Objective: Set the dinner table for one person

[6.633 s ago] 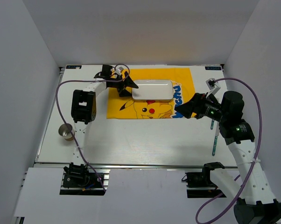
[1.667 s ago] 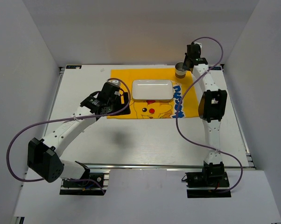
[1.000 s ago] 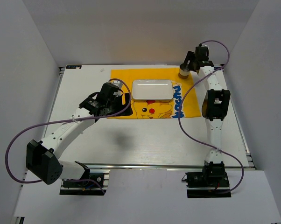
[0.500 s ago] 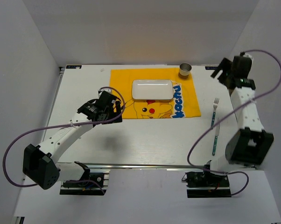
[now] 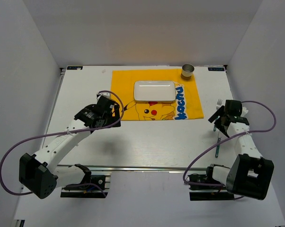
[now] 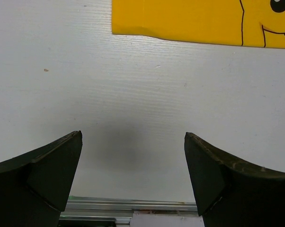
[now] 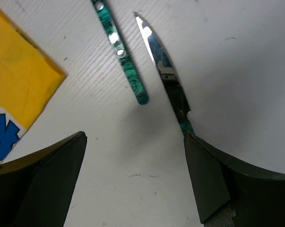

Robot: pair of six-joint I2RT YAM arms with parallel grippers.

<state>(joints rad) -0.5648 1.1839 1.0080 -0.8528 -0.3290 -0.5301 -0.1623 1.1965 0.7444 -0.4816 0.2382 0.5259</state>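
The dinner table (image 5: 147, 142) is the large white top that fills the enclosure floor and carries every item. The yellow mat (image 5: 126, 80) lies at its far centre and marks the single place. The white plate (image 5: 154, 91) sits on the mat, and the metal cup (image 5: 188, 71) stands upright at the mat's far right corner, the usual drink position. The fork (image 5: 219, 102) and knife (image 7: 159, 54) lie on bare table right of the mat, their ends overlapping side by side, apparently not yet distributed. The right gripper (image 7: 133, 142) hangs over them, fingers spread and empty, presumably staged for a pick. The left gripper (image 6: 133, 137), likewise spread and empty, hovers over bare table just near of the mat's left near corner, away from the plate and cup.
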